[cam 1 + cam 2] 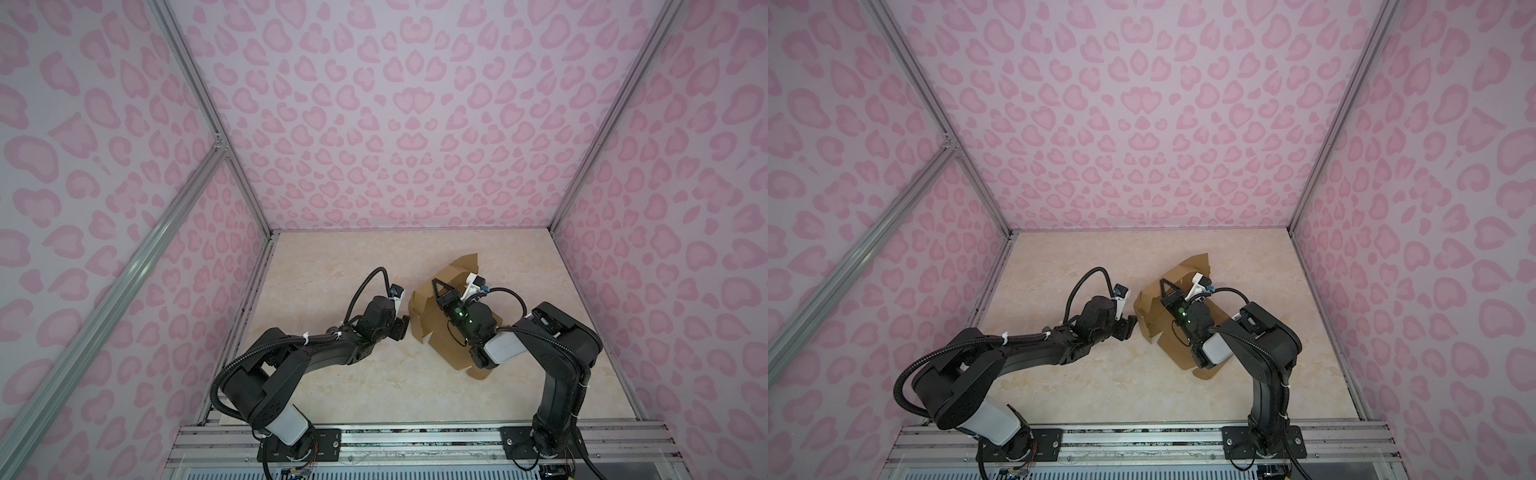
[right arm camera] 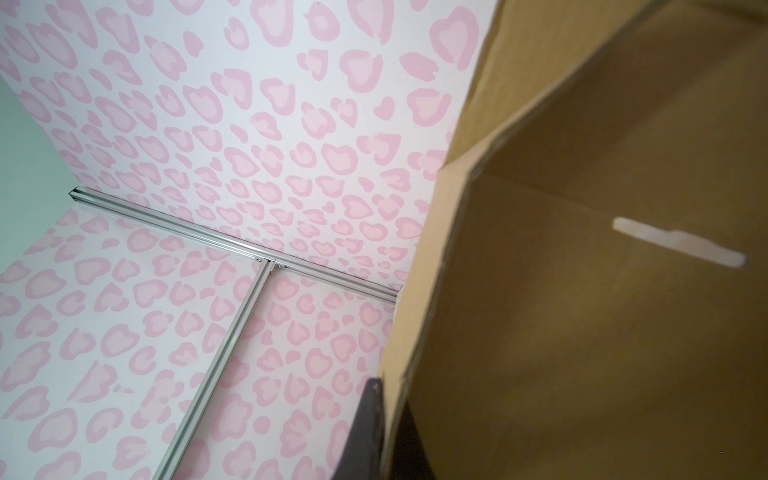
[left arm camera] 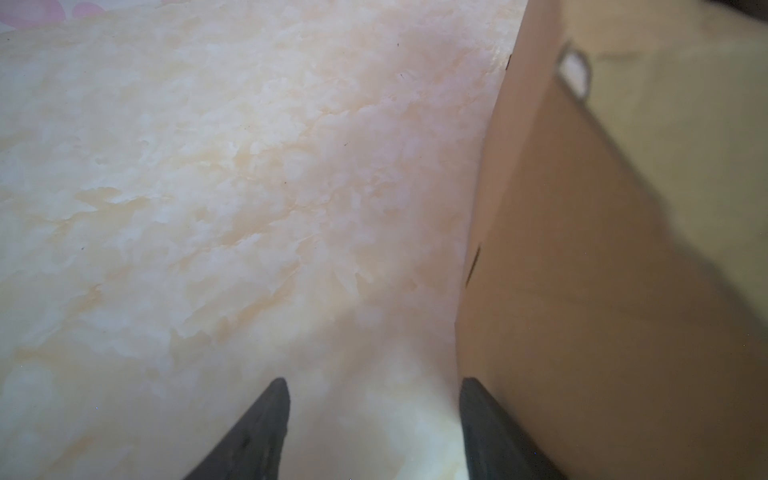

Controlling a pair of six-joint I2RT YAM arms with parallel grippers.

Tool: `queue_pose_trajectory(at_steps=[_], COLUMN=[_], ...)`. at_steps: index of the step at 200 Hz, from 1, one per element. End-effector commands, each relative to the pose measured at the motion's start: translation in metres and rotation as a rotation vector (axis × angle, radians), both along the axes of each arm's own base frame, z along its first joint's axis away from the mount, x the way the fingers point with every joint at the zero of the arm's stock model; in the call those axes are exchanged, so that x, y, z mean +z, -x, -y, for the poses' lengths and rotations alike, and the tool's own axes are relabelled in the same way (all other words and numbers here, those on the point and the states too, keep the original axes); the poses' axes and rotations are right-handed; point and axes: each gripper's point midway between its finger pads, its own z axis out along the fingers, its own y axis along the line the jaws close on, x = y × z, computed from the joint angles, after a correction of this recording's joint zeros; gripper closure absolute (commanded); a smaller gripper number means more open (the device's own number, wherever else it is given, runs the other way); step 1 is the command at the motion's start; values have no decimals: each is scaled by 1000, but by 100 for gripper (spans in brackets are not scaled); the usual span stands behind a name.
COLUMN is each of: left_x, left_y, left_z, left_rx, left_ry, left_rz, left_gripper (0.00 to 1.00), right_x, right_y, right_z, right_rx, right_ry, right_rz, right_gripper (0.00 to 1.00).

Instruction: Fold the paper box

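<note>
1. Your right gripper (image 1: 437, 284) is clenched on a raised panel of the paper box (image 1: 446, 349); in the right wrist view a dark finger (image 2: 368, 428) sits tight against the panel's edge, the brown card (image 2: 582, 311) filling the frame beside it.
2. Your left gripper (image 1: 402, 328) is released – fingers (image 3: 257, 432) apart over bare tabletop, holding nothing. In the left wrist view 1 finger (image 3: 486, 428) lies against or just beside an upright brown wall of the box (image 3: 582, 291); contact cannot be confirmed.
3. The box lies right of centre on the marbled beige table (image 1: 332, 374), partly folded – flaps stand up at its far end and along its left edge, flat card nearer the arm bases. The right arm's wrist hangs over its middle in both top views (image 1: 1175, 349).
4. Pink heart-spotted walls (image 1: 395, 124) surround the table.
</note>
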Motion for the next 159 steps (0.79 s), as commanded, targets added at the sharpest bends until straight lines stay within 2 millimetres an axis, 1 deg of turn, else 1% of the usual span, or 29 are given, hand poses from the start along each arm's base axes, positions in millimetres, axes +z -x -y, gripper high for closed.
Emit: queue_pose_trajectory(at_steps=[1,36,78,112,159], left_x=[27,27,26,30,27], left_y=[-5,-2,0,3,14], left_z=[14,12,11,11,9], left_rx=[1,29,73,121,159], left_ry=[85,86,104,120,175], left_rz=[66,65,43,36,-14], left_gripper=[32,32,32,32,32], right_x=[-10,-6,-2,2,1], right_y=[6,12,21,26,29], right_z=[-3,4,8,11,15], right_rx=[27,13,6,-5,-19], right_ry=[31,37,59,57,70], right_rz=[-14,-3,4,12,10], right_gripper=[93,93,93,93,94])
